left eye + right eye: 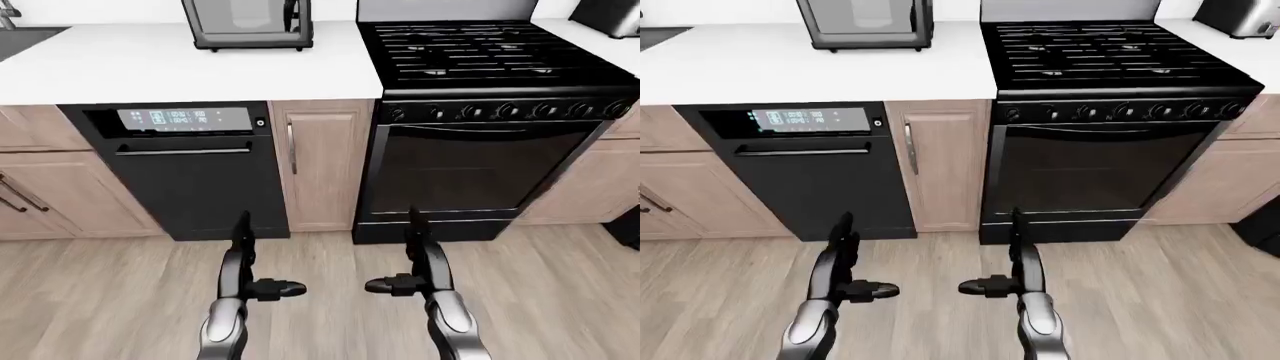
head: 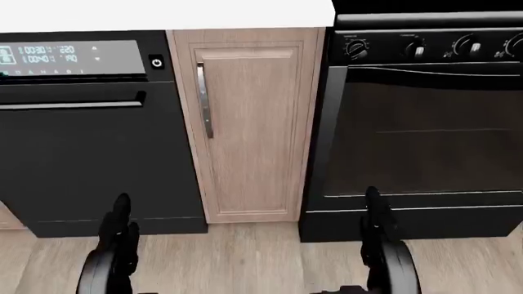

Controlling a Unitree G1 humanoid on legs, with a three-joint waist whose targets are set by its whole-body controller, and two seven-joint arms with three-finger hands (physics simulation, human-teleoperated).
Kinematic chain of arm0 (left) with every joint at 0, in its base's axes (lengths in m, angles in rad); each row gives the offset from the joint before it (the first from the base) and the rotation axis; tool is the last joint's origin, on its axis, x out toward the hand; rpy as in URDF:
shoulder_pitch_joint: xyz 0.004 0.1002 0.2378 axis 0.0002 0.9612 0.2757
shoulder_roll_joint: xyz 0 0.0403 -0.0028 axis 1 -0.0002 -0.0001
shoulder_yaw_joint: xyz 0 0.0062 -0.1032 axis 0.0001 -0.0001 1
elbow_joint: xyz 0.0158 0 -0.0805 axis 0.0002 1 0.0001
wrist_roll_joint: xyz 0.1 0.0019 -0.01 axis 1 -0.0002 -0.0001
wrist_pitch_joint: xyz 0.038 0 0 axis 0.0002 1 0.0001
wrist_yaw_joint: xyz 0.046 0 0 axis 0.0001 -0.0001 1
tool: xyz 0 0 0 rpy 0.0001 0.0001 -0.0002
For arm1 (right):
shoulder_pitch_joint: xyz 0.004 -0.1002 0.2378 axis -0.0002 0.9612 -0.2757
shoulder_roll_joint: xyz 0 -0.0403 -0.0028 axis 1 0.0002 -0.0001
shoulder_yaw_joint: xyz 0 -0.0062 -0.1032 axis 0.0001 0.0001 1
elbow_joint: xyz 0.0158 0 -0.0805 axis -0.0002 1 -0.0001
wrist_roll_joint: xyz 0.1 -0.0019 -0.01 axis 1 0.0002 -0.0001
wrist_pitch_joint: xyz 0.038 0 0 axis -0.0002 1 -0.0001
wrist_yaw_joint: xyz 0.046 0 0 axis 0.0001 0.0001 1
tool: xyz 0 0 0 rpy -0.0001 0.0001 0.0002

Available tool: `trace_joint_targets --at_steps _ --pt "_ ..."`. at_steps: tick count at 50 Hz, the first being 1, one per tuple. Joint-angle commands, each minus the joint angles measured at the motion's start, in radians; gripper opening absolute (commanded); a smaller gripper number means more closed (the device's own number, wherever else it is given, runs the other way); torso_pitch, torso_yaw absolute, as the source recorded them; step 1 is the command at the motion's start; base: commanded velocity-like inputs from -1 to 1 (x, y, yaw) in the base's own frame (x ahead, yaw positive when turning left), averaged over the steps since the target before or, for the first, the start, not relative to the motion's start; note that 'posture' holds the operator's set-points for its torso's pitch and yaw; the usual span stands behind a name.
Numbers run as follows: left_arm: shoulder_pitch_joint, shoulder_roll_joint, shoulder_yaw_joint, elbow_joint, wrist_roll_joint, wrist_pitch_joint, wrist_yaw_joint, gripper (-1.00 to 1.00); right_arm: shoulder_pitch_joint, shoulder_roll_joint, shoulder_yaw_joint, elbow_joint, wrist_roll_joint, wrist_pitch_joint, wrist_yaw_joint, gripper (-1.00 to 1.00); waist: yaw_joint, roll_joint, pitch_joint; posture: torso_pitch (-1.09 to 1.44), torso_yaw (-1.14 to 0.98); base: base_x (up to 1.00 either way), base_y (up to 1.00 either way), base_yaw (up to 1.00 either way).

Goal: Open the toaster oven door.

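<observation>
The toaster oven [image 1: 250, 22] stands on the white counter [image 1: 120, 67] at the top of the left-eye view, its glass door shut and its upper part cut off by the frame edge. My left hand [image 1: 245, 259] and right hand [image 1: 420, 259] hang low over the wood floor, fingers straight and open, thumbs pointing inward, both empty. They are far below the counter and apart from the toaster oven. The head view shows only their fingertips [image 2: 121, 214] near its bottom edge.
A black dishwasher [image 1: 190, 169] sits below the toaster oven. A narrow wooden cabinet door [image 1: 320, 161] is to its right. A black gas range [image 1: 480, 127] with knobs stands right of that. A sink corner [image 1: 25, 37] shows at top left.
</observation>
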Motion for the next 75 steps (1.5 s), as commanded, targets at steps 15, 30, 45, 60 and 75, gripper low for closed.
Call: trace_joint_targets --at_steps 15,30,45,60,75 --pt "-0.132 0.026 0.019 -0.260 0.023 0.165 -0.007 1.00 -0.099 -0.017 -0.015 -0.146 -0.007 0.002 0.010 1.00 0.008 -0.004 -0.082 0.00 0.00 0.00 0.00 0.00" --pt "-0.376 0.095 0.068 -0.344 0.014 0.371 0.002 1.00 -0.279 -0.074 -0.053 -0.346 -0.009 0.262 0.030 1.00 0.008 -0.005 -0.094 0.00 0.00 0.00 0.00 0.00" --pt "-0.681 0.193 0.101 -0.139 -0.022 0.393 0.014 1.00 -0.598 -0.139 -0.077 -0.176 0.018 0.290 0.017 1.00 -0.002 -0.014 -0.076 0.00 0.00 0.03 0.09 0.00" --pt "-0.665 0.207 0.110 -0.223 -0.026 0.451 0.014 1.00 -0.611 -0.151 -0.079 -0.247 0.043 0.341 -0.002 1.00 -0.005 0.022 -0.052 0.00 0.00 0.15 0.30 0.00" --pt "-0.656 0.200 0.105 -0.231 -0.023 0.458 0.016 1.00 -0.611 -0.146 -0.075 -0.264 0.054 0.342 -0.009 1.00 -0.010 -0.001 -0.055 0.00 0.00 0.17 0.30 0.00"
